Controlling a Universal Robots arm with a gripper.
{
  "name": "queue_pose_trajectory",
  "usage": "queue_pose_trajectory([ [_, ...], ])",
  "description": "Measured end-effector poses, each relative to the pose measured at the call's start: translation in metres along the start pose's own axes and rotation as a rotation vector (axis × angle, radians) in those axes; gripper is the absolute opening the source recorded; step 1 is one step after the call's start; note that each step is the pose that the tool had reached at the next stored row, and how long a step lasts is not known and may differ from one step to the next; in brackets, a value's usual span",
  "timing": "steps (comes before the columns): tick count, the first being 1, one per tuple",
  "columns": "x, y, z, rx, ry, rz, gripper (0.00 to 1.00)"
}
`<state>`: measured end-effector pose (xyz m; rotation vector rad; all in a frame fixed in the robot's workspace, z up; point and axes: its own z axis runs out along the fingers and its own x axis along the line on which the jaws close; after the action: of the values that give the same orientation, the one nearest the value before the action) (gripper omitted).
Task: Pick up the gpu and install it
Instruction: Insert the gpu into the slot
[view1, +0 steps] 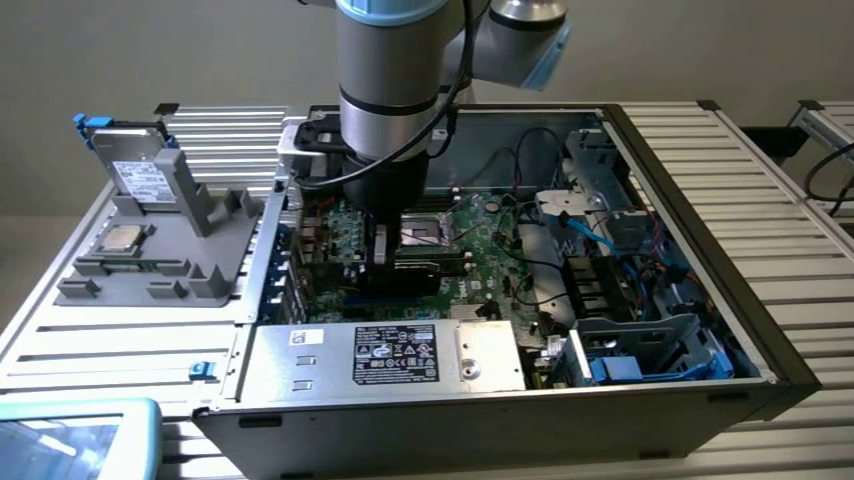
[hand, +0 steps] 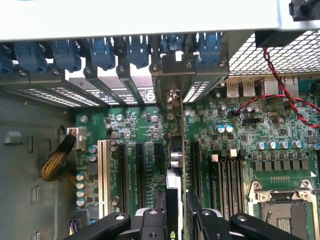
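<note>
My gripper (view1: 388, 252) reaches down inside the open computer case (view1: 694, 170), over the green motherboard (view1: 494, 235). In the wrist view its black fingers (hand: 159, 212) stand close on either side of the gpu (hand: 173, 165), which I see edge-on as a thin upright card. The gripper (hand: 175, 220) is shut on it. The card's silver end bracket (hand: 172, 97) sits at the rear slot openings, between the blue latches (hand: 135, 50). Its lower edge runs along an expansion slot between the black slots (hand: 140, 172); whether it is seated I cannot tell. From the exterior view the gpu (view1: 400, 276) is a dark block under the gripper.
A grey fixture (view1: 200, 215) left of the case carries a silver labelled drive (view1: 140, 172), a processor chip (view1: 120, 238) and a memory stick (view1: 127, 266). The power supply (view1: 387, 355) lies at the case front, a blue drive cage (view1: 641, 355) and cables (view1: 587, 225) at the exterior view's right.
</note>
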<state>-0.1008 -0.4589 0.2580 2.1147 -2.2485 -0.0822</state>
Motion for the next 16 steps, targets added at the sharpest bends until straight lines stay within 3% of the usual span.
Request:
queue_pose_trajectory([
  [9,0.0009,0.0002,-0.0029,-0.0002,-0.0001,0.0,0.28],
  [16,0.0089,-0.0003,-0.0028,-0.0004,-0.0059,-0.001,0.28],
])
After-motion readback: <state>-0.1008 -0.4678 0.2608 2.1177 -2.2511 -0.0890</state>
